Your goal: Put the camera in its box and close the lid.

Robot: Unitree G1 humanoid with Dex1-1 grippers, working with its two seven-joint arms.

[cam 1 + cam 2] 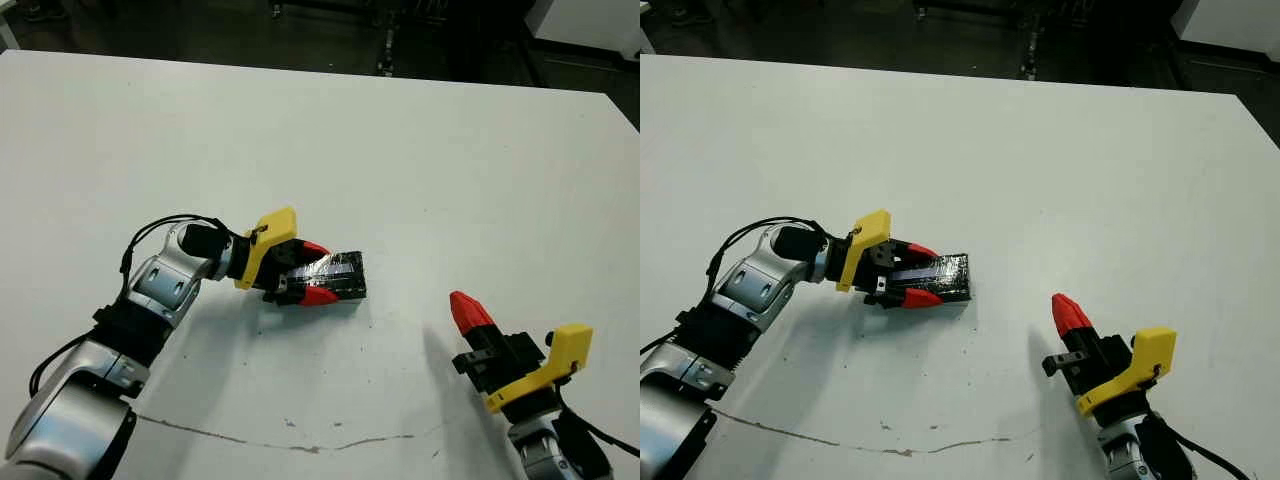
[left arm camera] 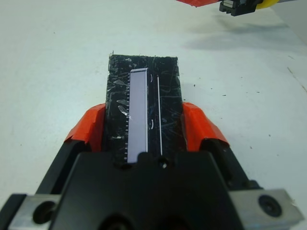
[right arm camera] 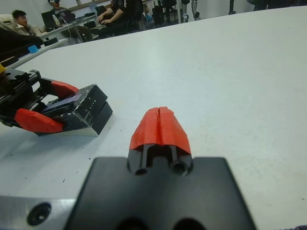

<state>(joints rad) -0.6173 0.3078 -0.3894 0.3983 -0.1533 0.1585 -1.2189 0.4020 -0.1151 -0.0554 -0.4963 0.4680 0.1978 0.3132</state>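
Left gripper [image 1: 308, 272] pinches the lid [image 2: 144, 108] mid-tabletop, right gripper [image 3: 159, 125] pressed together; lid may shift if released unevenly.

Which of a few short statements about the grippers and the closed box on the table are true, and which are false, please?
1. The left gripper has its red fingers on either side of the black speckled lid. True.
2. The right gripper is holding the box. False: its fingers are closed together on nothing, and it is apart from the box.
3. The lid sits on top of the box. True.
4. The camera lies loose on the white table. False: no camera is visible on the table.
5. The right gripper is touching the left gripper. False: bare table shows between them.
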